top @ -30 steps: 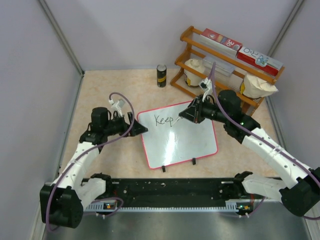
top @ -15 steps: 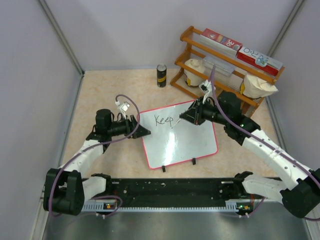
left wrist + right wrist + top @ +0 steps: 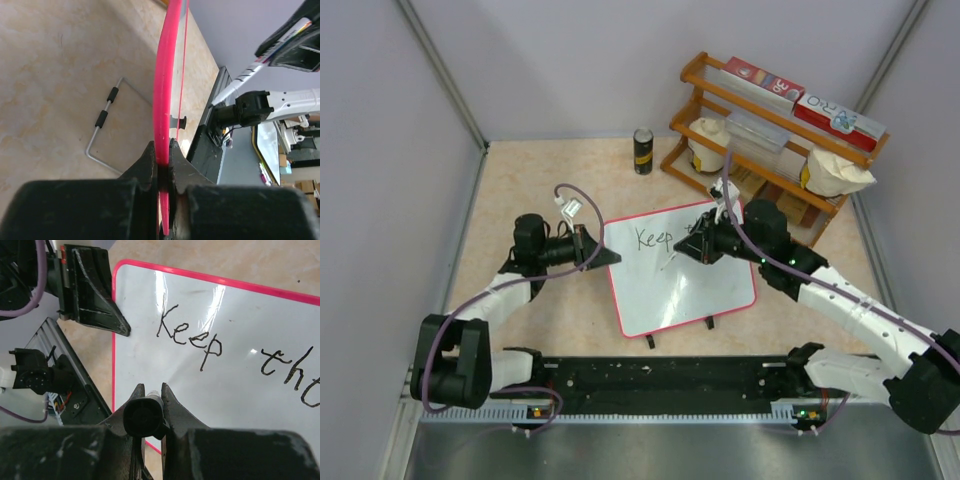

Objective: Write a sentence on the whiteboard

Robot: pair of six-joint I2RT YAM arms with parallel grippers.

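Beige marbled tabletop point(image 3: 520, 190) carries the whiteboard point(image 3: 685, 290) at its middle. Left gripper point(image 3: 163, 152) is clamped on the board's pink left rim (seen edge-on from its wrist). Right gripper point(image 3: 150, 395) clenches a black marker point(image 3: 145, 417) just below the sentence point(image 3: 192, 337), 1 line beginning "Keep th".

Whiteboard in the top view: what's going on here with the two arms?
The left pincer is clamped on the left rim of the whiteboard, apparently to steady it. The right pincer grips a marker over the board. The sentence reads "Keep th" plus the start of another letter, so the writing is only partly done. Whether the marker tip is touching the surface can't be told.
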